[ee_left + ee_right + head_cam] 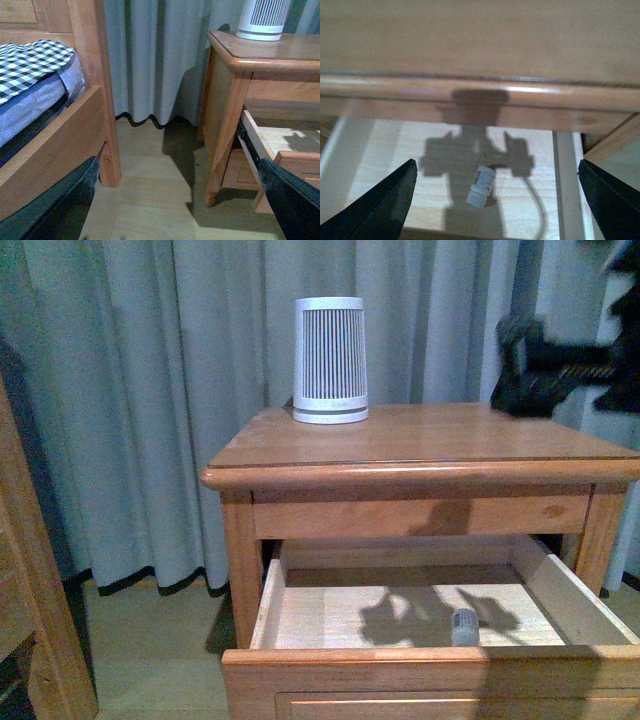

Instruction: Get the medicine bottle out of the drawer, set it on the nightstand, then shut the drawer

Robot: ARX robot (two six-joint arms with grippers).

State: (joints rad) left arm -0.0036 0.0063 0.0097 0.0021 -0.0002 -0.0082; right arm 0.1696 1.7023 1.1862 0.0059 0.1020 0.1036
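Observation:
The medicine bottle (465, 626), tiny and white, lies on its side on the pale floor of the open drawer (270, 605) of the nightstand (420, 445). In the right wrist view the bottle (481, 186) lies far below, between my right gripper's open fingers (380, 205), in the gripper's shadow. My right gripper (545, 370) hangs open and empty above the nightstand's open drawer. My left gripper (180, 215) is open and empty, low over the floor to the left of the nightstand (230, 100).
A tall white-grey ribbed cylinder (330, 360) stands at the back of the nightstand top. Grey curtains (150, 390) hang behind. A wooden bed frame (75, 125) with checked bedding (30, 65) stands left of the nightstand, with bare floor (150, 190) between.

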